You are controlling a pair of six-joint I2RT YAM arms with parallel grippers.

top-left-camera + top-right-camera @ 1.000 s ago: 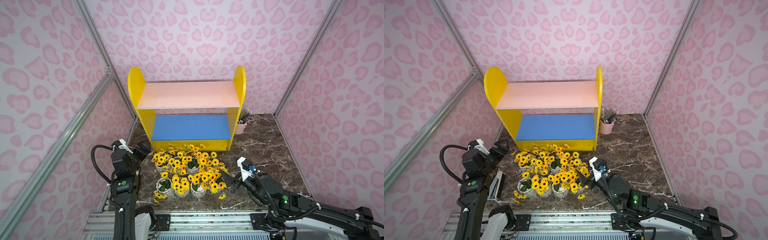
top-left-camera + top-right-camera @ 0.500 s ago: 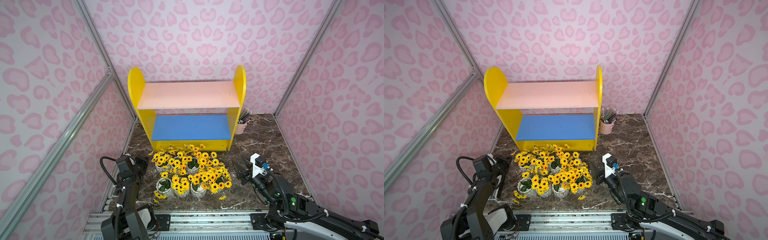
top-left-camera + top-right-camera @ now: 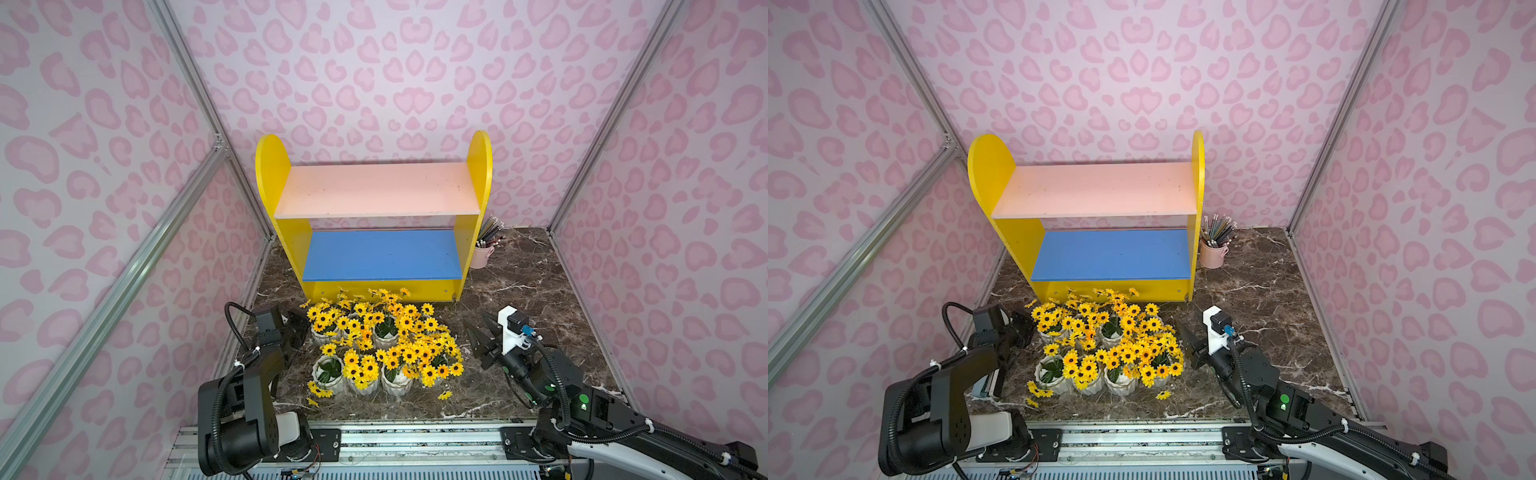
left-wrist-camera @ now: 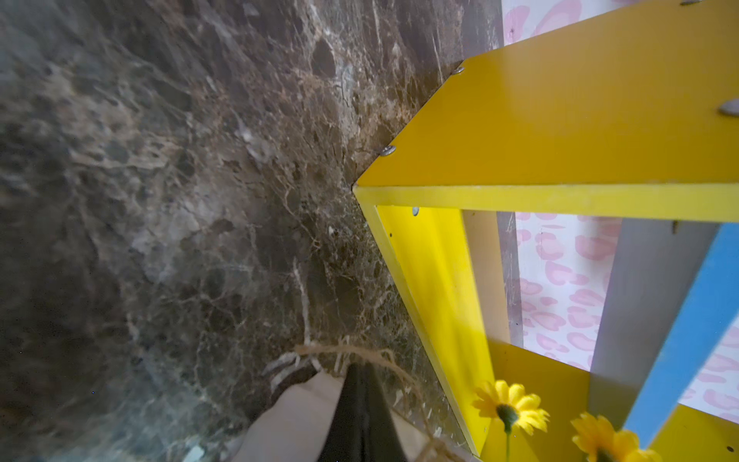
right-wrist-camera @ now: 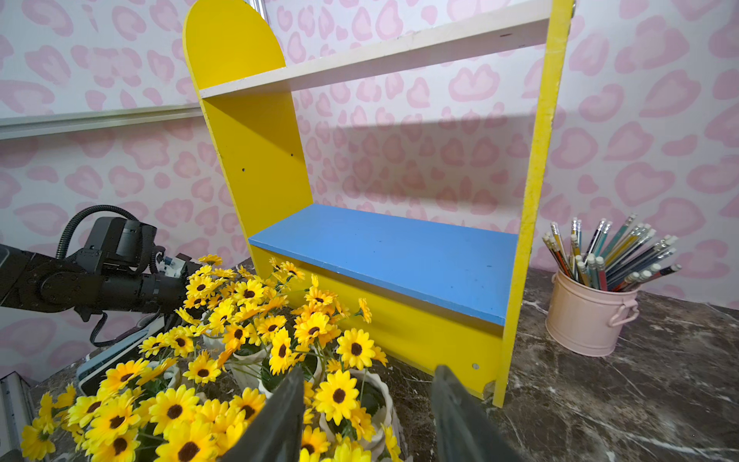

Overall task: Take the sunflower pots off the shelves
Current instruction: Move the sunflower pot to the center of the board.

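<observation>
- Shelf unit (image 3: 272, 166): yellow with rounded side panels. It stands upright at the back of the marble tabletop (image 3: 536, 291), against the rear wall. The pink upper board (image 3: 376, 189) sits above the blue lower board (image 3: 382, 254).
- Sunflower pots (image 3: 386, 345): these are grouped tightly on the tabletop, just in front of the shelf unit's yellow base and off both boards. In both top views three white ribbed pots show in the near row, all upright. Those behind are largely hidden under the blooms, so the count cannot be confirmed.
- Loose flower head (image 3: 445, 395): it lies flat on the marble, near the group's front corner on the right arm's side.
- Left gripper (image 3: 301, 330): it is low at the left edge of the group.
  - In the left wrist view its fingers (image 4: 360, 416) are pressed together with nothing between them.
  - A twine-wrapped pot (image 4: 292, 420) shows directly behind the tips. Whether they touch it cannot be told.
- Right gripper (image 3: 478, 328): it is on the right side of the group, near the blooms but apart from them.
  - In the right wrist view its fingers (image 5: 286, 412) stand partly apart and hold nothing.
  - The flowers seen through the gap lie beyond it.
- Pink bucket of pencils (image 3: 482, 257): it stands on the marble just beside the shelf unit's right side panel, well apart from both grippers.
</observation>
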